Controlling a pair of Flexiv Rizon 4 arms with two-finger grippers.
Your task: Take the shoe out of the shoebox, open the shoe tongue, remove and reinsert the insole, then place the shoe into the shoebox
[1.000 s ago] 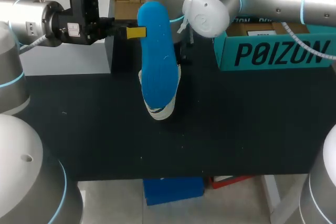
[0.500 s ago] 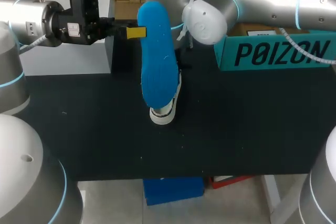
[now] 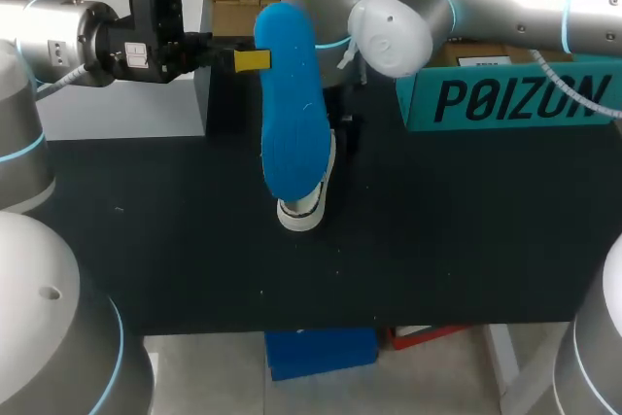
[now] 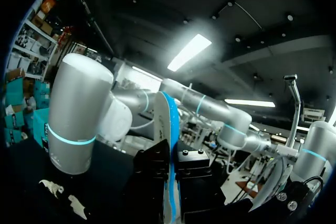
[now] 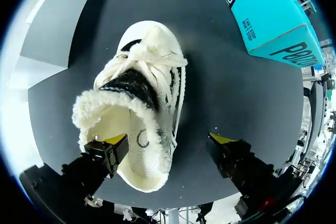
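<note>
My left gripper is shut on the blue insole and holds it on edge above the table; the left wrist view shows the insole's thin edge between the black fingers. Under the insole the white fleecy shoe stands on the black table, only its heel showing in the head view. In the right wrist view the shoe has its tongue pulled up and its mouth wide. My right gripper stands open over the heel, one fingertip at the collar, the other well clear. The teal shoebox stands at the back right.
A pale grey box stands at the table's back left. The teal shoebox lies beyond the shoe's toe in the right wrist view. The black table runs to its front edge near me.
My right gripper has opened and let go of the shoe, and its arm has shifted a little. The shoe settled slightly. The left arm with the insole has not moved.
</note>
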